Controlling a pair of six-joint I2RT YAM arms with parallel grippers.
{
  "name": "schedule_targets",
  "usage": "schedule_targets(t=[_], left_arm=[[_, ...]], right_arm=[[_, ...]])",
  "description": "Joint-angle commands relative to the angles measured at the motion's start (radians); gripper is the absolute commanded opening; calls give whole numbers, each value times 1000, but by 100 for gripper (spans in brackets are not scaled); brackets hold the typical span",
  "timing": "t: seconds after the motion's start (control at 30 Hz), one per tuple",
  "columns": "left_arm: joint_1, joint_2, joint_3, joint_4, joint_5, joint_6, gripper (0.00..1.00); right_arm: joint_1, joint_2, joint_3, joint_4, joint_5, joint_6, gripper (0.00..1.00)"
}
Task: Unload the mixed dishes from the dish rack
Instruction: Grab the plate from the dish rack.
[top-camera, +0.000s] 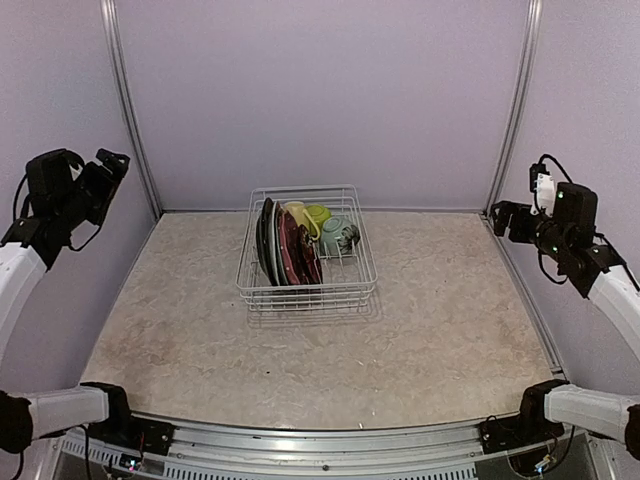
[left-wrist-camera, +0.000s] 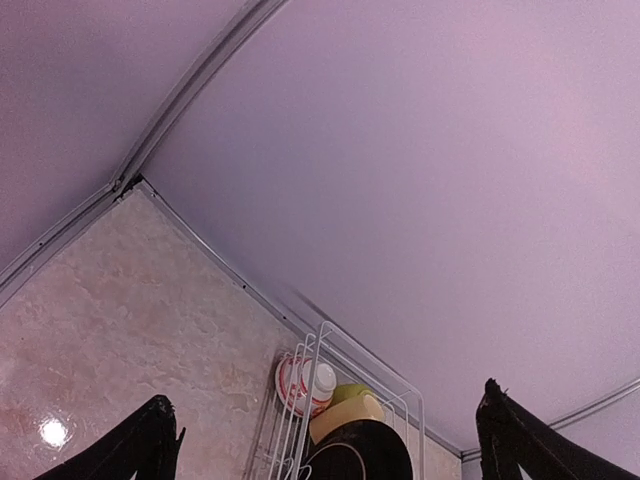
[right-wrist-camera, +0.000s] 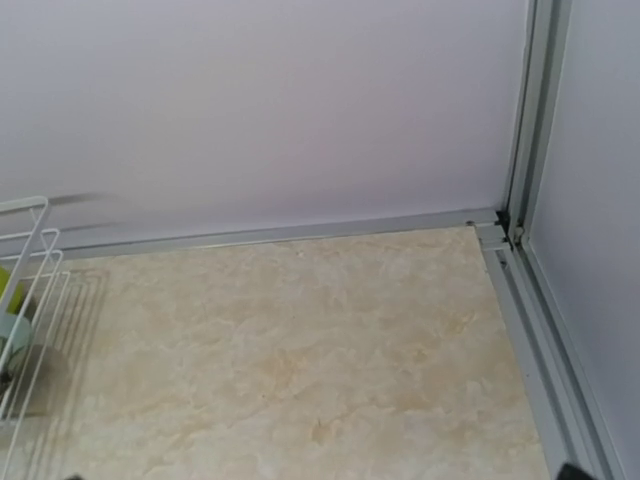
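Observation:
The white wire dish rack (top-camera: 307, 284) stands mid-table, towards the back. Dark and dark red plates (top-camera: 287, 248) stand on edge in its left half. A pale yellow mug (top-camera: 296, 212), a lime green bowl (top-camera: 318, 213) and a pale green bowl (top-camera: 335, 236) sit in its right half. My left gripper (top-camera: 113, 163) is raised at the far left, open and empty. In the left wrist view the rack (left-wrist-camera: 322, 352) shows far ahead with a red-striped bowl (left-wrist-camera: 303, 385). My right gripper (top-camera: 501, 218) is raised at the far right, open and empty, with only one fingertip (right-wrist-camera: 574, 473) showing in its wrist view.
Lilac walls with metal corner posts (top-camera: 128, 120) enclose the marble-patterned table (top-camera: 440, 320). A metal rail (right-wrist-camera: 530, 330) runs along the table's right edge. The arm bases sit at the near corners.

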Motion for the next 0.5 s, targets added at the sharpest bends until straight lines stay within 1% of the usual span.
schedule_targets(t=[0.0, 0.13, 0.2, 0.3, 0.4, 0.47], left_arm=[[-33, 104, 122, -135, 112, 202, 99], [-63, 177, 195, -185, 163, 279, 99], [-82, 203, 218, -205, 184, 306, 99], [-107, 232, 240, -231, 221, 329, 99], [-135, 259, 255, -252, 253, 340, 99], [-157, 277, 266, -268, 264, 345, 99]], right_arm=[[-1, 83, 101, -84, 37, 54, 100], [-2, 145, 171, -124, 98, 131, 100], [-2, 179, 210, -159, 101, 176, 100], [-4, 225, 256, -200, 61, 221, 100], [-13, 253, 257, -200, -6, 199, 100], [-27, 262, 230, -183, -93, 176, 100]])
